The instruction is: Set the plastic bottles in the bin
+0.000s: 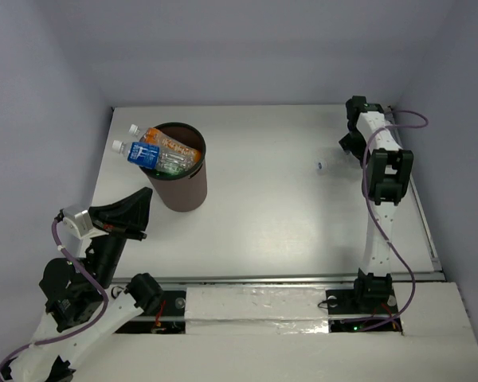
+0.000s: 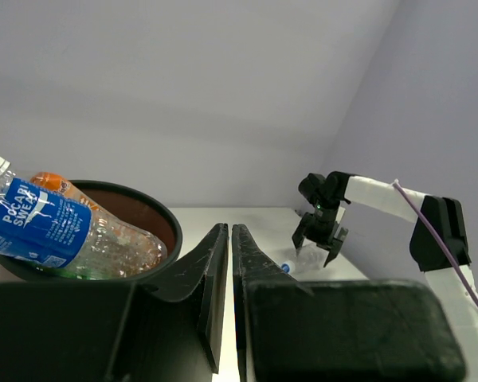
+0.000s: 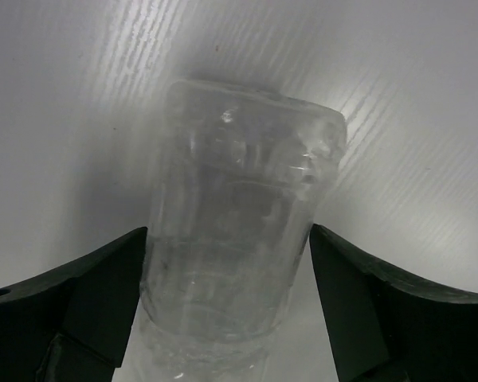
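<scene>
The dark brown bin (image 1: 182,191) stands at the left middle of the table. A blue-label bottle (image 1: 139,153) and an orange bottle (image 1: 169,143) stick out of its top. The bin (image 2: 161,213) and the blue-label bottle (image 2: 33,225) also show in the left wrist view. My left gripper (image 1: 141,204) is shut and empty, just front-left of the bin. A clear unlabelled bottle (image 3: 247,183) lies on the table at the far right, its blue cap (image 1: 320,166) pointing left. My right gripper (image 3: 227,239) is open and straddles this bottle, fingers (image 3: 103,278) close beside its sides.
The right arm (image 1: 382,183) stretches along the table's right edge. Grey walls close the table at the back and sides. The left arm's base and cables (image 1: 64,294) sit at the near left corner.
</scene>
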Robot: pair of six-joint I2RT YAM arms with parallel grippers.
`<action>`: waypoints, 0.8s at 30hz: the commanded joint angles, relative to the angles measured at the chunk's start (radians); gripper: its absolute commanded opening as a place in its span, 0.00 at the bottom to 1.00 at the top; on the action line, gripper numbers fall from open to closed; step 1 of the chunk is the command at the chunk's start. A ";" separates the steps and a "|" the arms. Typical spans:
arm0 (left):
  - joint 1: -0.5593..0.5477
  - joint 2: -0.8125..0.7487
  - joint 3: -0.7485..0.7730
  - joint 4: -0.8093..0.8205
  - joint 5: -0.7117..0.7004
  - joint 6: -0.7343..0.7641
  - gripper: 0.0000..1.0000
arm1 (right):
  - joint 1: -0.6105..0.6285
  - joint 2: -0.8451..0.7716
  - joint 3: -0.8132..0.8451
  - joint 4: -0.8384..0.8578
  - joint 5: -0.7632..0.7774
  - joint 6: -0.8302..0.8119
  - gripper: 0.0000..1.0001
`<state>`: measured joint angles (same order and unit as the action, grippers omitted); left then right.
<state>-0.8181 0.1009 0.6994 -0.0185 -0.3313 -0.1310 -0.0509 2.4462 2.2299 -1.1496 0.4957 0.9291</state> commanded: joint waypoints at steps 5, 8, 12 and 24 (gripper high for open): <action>-0.006 0.006 -0.008 0.048 0.002 0.011 0.05 | 0.069 -0.010 0.036 -0.073 0.153 -0.092 0.64; -0.006 0.003 -0.011 0.046 0.002 0.010 0.05 | 0.098 -0.126 -0.089 0.066 0.191 -0.125 0.55; -0.006 0.013 -0.009 0.045 -0.006 0.010 0.04 | 0.164 -0.362 -0.255 0.333 0.270 -0.174 0.45; -0.006 0.169 0.096 -0.020 -0.136 -0.027 0.05 | 0.791 -0.727 -0.382 1.459 0.480 -0.918 0.46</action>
<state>-0.8181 0.2092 0.7319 -0.0395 -0.4171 -0.1364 0.6453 1.7123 1.8824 -0.1642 0.8982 0.3317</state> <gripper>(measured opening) 0.048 0.658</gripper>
